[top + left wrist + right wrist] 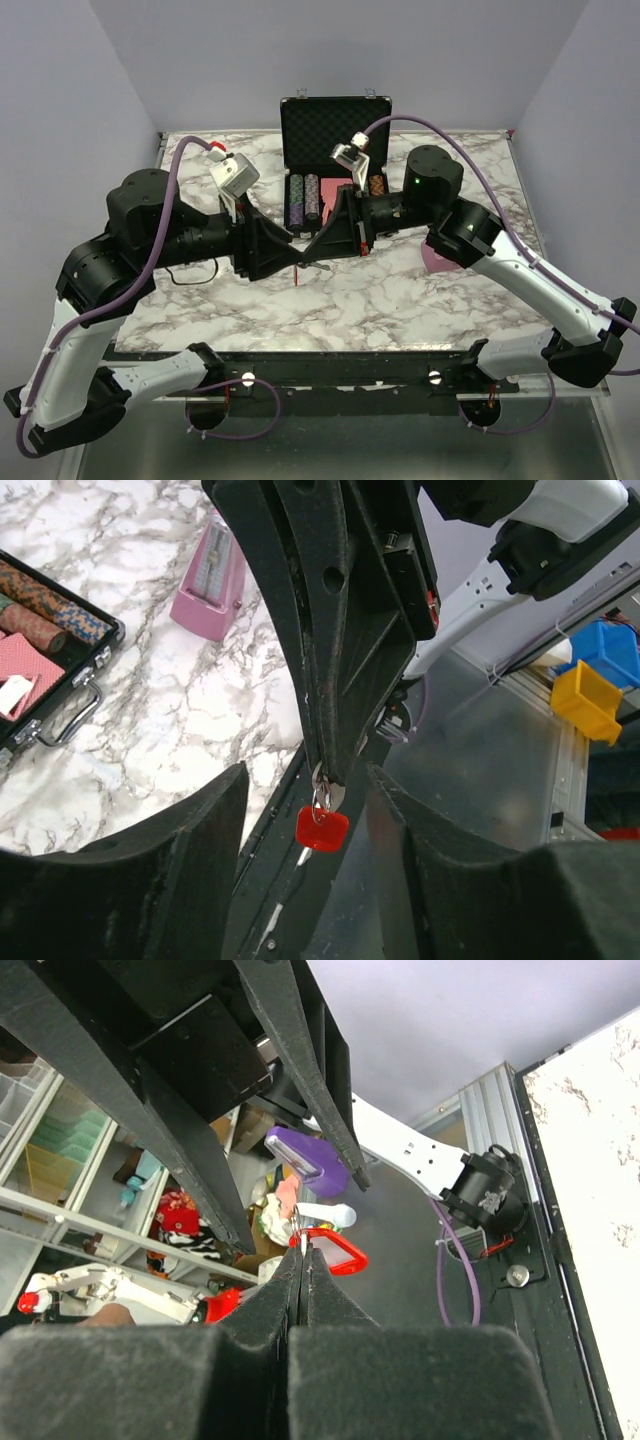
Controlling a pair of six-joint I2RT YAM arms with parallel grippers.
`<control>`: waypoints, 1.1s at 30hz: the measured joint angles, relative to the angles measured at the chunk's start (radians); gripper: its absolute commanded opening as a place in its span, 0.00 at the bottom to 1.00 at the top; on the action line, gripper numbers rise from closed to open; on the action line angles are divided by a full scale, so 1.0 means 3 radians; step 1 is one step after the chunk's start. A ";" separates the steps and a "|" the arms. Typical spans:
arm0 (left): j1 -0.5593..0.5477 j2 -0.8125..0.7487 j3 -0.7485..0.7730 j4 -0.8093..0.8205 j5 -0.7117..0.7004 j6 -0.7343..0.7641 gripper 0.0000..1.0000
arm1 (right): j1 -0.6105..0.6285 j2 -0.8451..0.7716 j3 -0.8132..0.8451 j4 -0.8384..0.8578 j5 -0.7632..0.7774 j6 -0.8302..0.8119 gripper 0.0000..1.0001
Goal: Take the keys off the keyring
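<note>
Right gripper (302, 1260) pinches one key (321, 782), one keyring (322, 829) dangling, left gripper (300, 1215) spread.

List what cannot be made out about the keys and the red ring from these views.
1. Top view: the small red oval keyring is a mere speck, and the key is too small to see in detail.
2. Left wrist view: the shut right gripper covers the upper part of the silvery metal key piece, so the key count is unclear.
3. Right wrist view: its own fingers hide nearly all of the key. Mainly the red loop shows.
</note>
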 measured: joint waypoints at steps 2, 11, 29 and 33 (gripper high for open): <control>0.0045 0.0033 0.0001 -0.0018 0.0084 0.0029 0.50 | 0.0000 0.0011 0.0000 -0.0055 -0.0018 -0.0043 0.01; 0.0224 0.0196 0.0022 -0.0167 0.0415 0.0159 0.43 | 0.0000 0.0020 0.0000 -0.0198 -0.0081 -0.0177 0.01; 0.0331 0.0203 0.0011 -0.0270 0.0809 0.0337 0.34 | 0.0000 0.0051 0.0000 -0.0243 -0.0123 -0.0233 0.01; 0.0332 0.0205 0.0004 -0.0291 0.0852 0.0369 0.33 | 0.0000 0.0052 0.0000 -0.0243 -0.0128 -0.0233 0.01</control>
